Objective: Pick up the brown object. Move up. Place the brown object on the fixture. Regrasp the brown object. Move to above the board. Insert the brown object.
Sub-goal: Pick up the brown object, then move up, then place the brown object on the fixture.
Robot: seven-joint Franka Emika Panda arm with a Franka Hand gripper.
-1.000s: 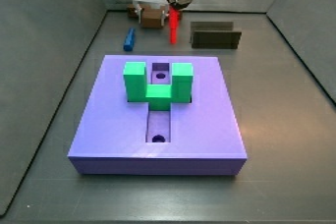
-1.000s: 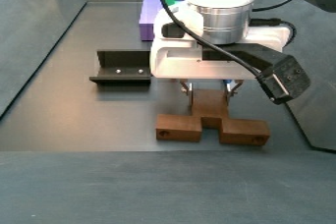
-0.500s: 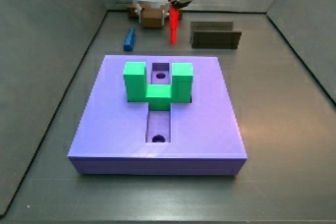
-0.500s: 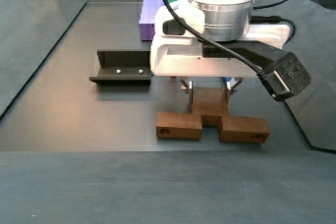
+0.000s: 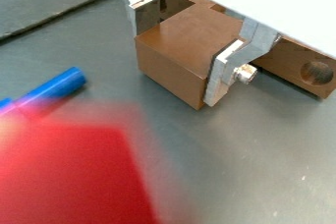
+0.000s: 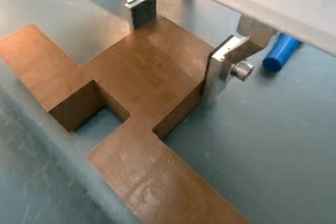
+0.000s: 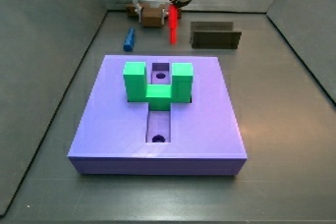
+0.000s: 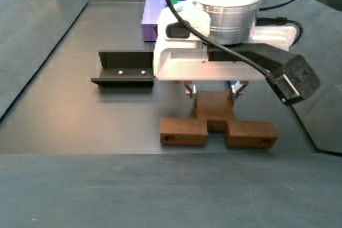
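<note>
The brown object [image 8: 247, 134] lies flat on the grey floor, its blocky ends toward the camera in a side view. My gripper [image 8: 214, 94] stands straight over its middle. In both wrist views the silver fingers [image 5: 226, 71] [image 6: 223, 66] press the two opposite sides of a brown block [image 5: 178, 46] [image 6: 132, 81], so the gripper [image 5: 184, 59] [image 6: 182, 49] is shut on it. The fixture [image 8: 123, 69] [image 7: 215, 35] sits apart from it on the floor. The purple board [image 7: 197, 120] lies further off, with a green block [image 7: 157, 81] on it.
A red peg [image 7: 172, 24] stands upright beside the gripper [image 7: 155, 7] and shows as a red blur [image 5: 66, 169] in a wrist view. A blue peg [image 7: 130, 38] [image 5: 46, 88] [image 6: 280, 53] lies on the floor nearby. Dark walls enclose the floor.
The brown object has shifted by a hair on the floor in a side view. The arm and fingers have kept their place.
</note>
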